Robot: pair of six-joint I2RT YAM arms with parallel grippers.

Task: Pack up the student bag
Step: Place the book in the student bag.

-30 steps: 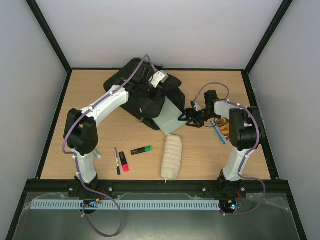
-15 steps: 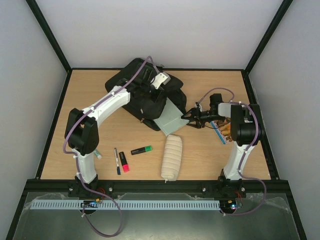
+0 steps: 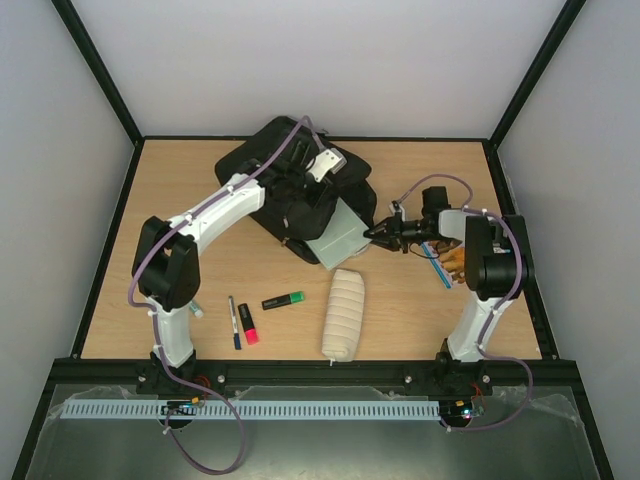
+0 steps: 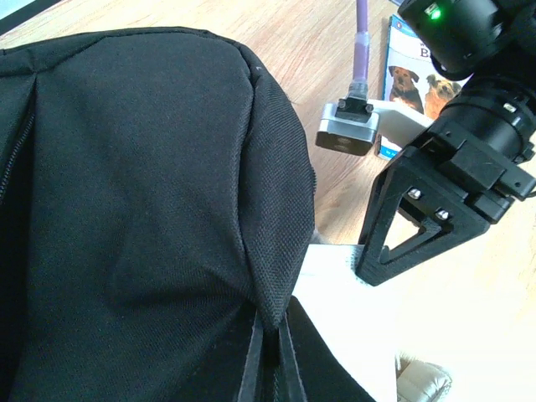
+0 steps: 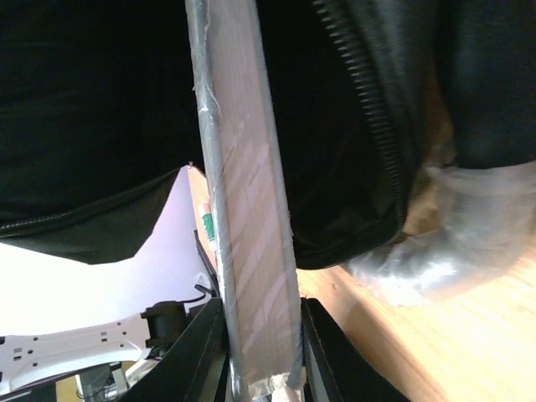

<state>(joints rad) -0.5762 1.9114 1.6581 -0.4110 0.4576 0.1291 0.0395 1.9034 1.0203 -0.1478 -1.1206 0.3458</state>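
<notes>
The large black fabric backpack (image 3: 352,188) was plain black throughout, with dark grey zip teeth. Against its near side, the flat pale grey-green notebook (image 3: 342,238) bore no pattern. Nearer me than the backpack were a cream ribbed pouch (image 3: 343,312), a green-and-black highlighter (image 3: 284,300) and a pink-and-black marker (image 3: 248,326). My right gripper (image 3: 373,233) was black, and the table (image 3: 400,310) was light wood grain.
</notes>
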